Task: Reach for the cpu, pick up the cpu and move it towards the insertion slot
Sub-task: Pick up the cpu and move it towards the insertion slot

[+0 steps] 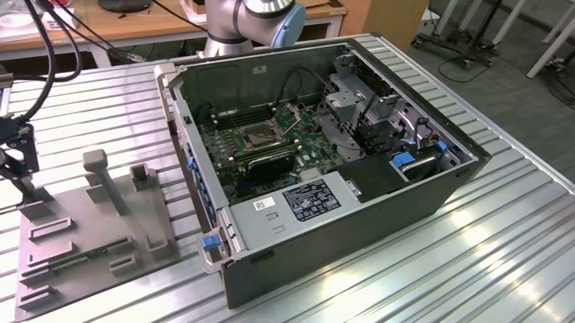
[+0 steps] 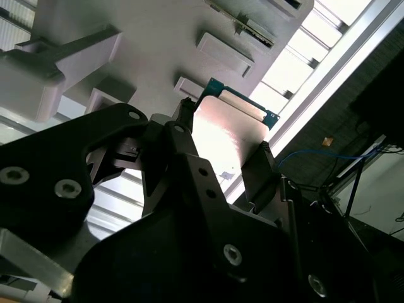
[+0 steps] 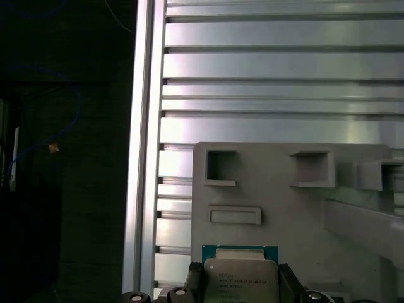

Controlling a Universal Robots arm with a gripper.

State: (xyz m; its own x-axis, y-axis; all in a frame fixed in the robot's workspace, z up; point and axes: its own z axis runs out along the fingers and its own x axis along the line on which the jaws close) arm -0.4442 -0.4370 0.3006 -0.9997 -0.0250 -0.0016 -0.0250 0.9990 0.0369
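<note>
Since the cpu is a thin, stiff, light little plate with delicate contacts underneath, I'd say the only sane place to hold it is by two opposite edges, and that looks like what's going on.

Exterior view first: the gripper sits at the very edge on the exterior view's left, about mid-height in the frame. It's over the far corner of the grey tray, which lies on the slatted metal worktop. The insertion slot is inside the open computer case in the middle of the frame. It has a silver frame and a dark centre on the green board, and it's well apart from the gripper.

Second wrist view: the two black fingers are clamped on the cpu, one on each side edge. Its pale metal top faces the camera, with a sliver of green board peeking out at the rim and the tray behind it.

First wrist view: same story, the cpu is pinched between the fingers with the tray and worktop slats beyond. I can't tell for sure whether it's touching the tray or just above it.

Handling-wise, the metal lid is smooth, so it could slip or twist if the squeeze is off-centre. It won't forgive a drop or a tilted landing either, so level matters.
</note>
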